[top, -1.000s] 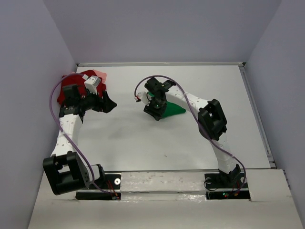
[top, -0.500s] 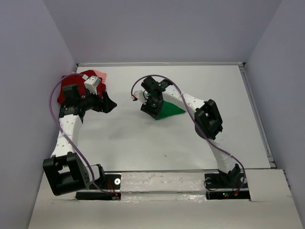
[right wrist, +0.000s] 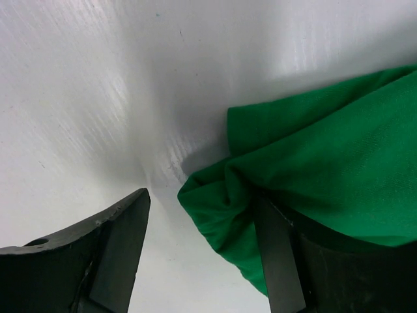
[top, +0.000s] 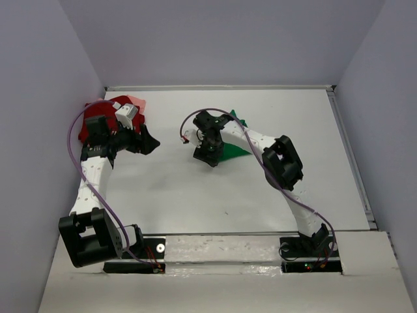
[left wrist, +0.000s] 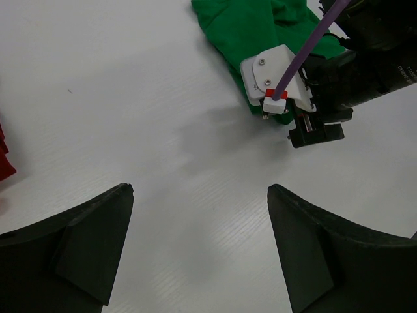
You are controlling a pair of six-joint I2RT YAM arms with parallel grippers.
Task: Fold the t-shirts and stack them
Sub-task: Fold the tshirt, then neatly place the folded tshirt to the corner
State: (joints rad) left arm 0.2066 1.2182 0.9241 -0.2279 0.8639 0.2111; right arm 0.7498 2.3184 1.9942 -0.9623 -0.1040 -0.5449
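The bright green t-shirt (top: 236, 150) lies bunched mid-table, mostly under my right arm. In the right wrist view a thick fold of the green t-shirt (right wrist: 313, 156) rests against the right finger (right wrist: 277, 254), with a gap to the other finger. My right gripper (top: 207, 156) (right wrist: 202, 199) is open over that corner. The dark red t-shirt (top: 86, 128) and the pale pink t-shirt (top: 137, 104) lie at the far left, partly under my left arm. My left gripper (top: 151, 140) (left wrist: 201, 190) is open wide above bare table, facing the green t-shirt (left wrist: 251, 26).
The white table (top: 195, 195) is walled at the back and both sides. The left wrist view shows my right arm's wrist with its white camera block (left wrist: 277, 78) and purple cable (left wrist: 313, 39). A sliver of dark red cloth (left wrist: 5, 163) shows at its left edge.
My right gripper has shifted slightly left and its jaws have widened, coming down over the green fold. A green tip now shows behind the right arm. The left arm has not moved.
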